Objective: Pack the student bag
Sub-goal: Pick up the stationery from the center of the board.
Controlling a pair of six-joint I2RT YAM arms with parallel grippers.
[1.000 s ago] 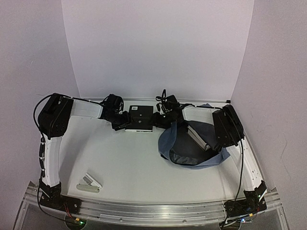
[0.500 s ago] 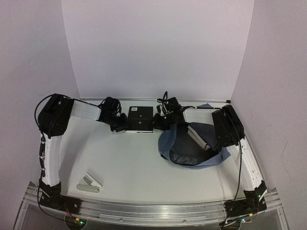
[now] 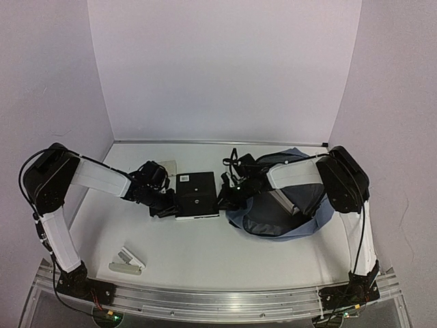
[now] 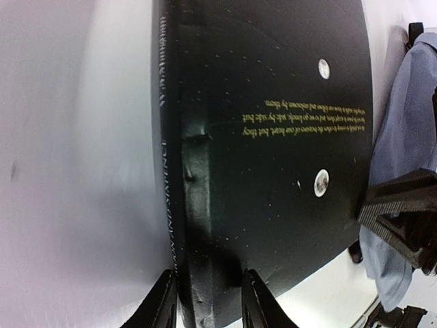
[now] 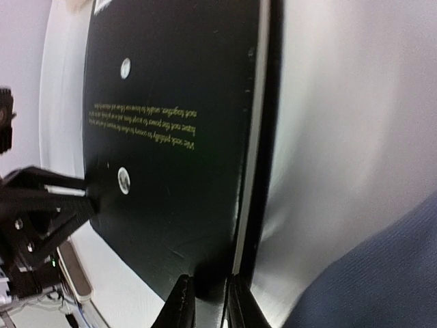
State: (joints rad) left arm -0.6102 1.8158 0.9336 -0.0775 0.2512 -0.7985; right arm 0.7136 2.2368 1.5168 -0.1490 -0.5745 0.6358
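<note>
Tabletop (image 3: 205, 253): black book (image 3: 196, 196) is off the back wall now, left gripper (image 4: 208, 301) and right gripper (image 5: 208, 297) clamped on opposite edges. I'd say it goes into the student bag (image 3: 293, 208) next, frame right.

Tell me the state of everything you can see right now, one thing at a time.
book: closed, gripped at two opposite edges.
bag: open, dark lining showing.
left gripper: jaws shut on the book's spine.
right gripper: jaws shut on the book's page edge.
small white object: lying loose, untouched.
</note>
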